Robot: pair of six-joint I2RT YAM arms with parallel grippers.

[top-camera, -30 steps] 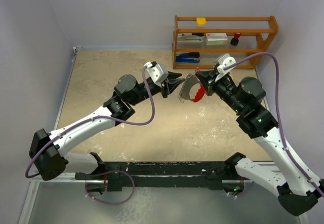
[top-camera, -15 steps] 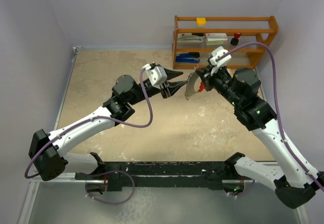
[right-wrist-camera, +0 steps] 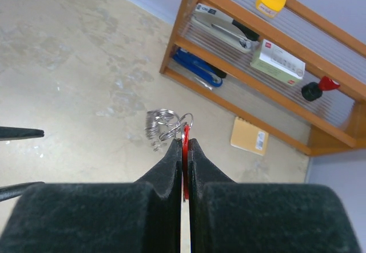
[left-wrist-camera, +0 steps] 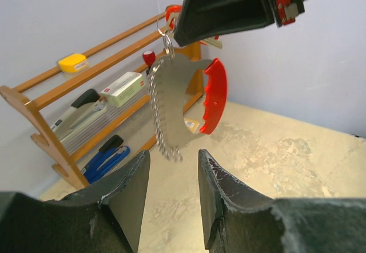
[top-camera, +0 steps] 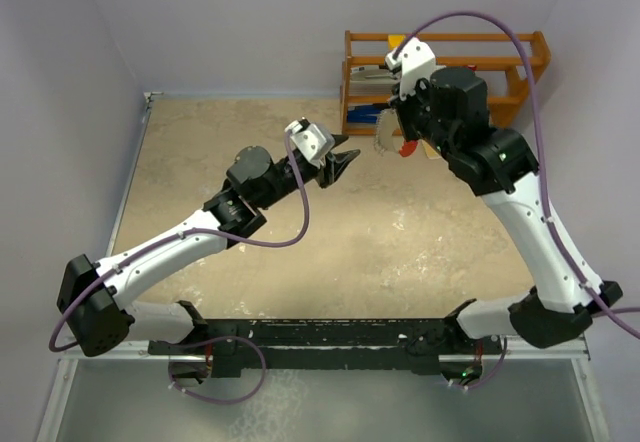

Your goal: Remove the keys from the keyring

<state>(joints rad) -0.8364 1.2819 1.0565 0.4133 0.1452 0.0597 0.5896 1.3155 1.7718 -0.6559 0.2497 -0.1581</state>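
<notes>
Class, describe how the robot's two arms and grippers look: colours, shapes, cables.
The left arm and right arm have white links and black joints. A purple cable runs along each. The left gripper and right gripper have dark, wedge-shaped fingers.

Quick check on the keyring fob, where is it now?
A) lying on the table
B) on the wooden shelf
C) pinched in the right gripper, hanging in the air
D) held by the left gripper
C: the right gripper is shut on the red edge of the keyring, which hangs in the air with its chain dangling, while the left gripper is open below it, not touching.
</notes>
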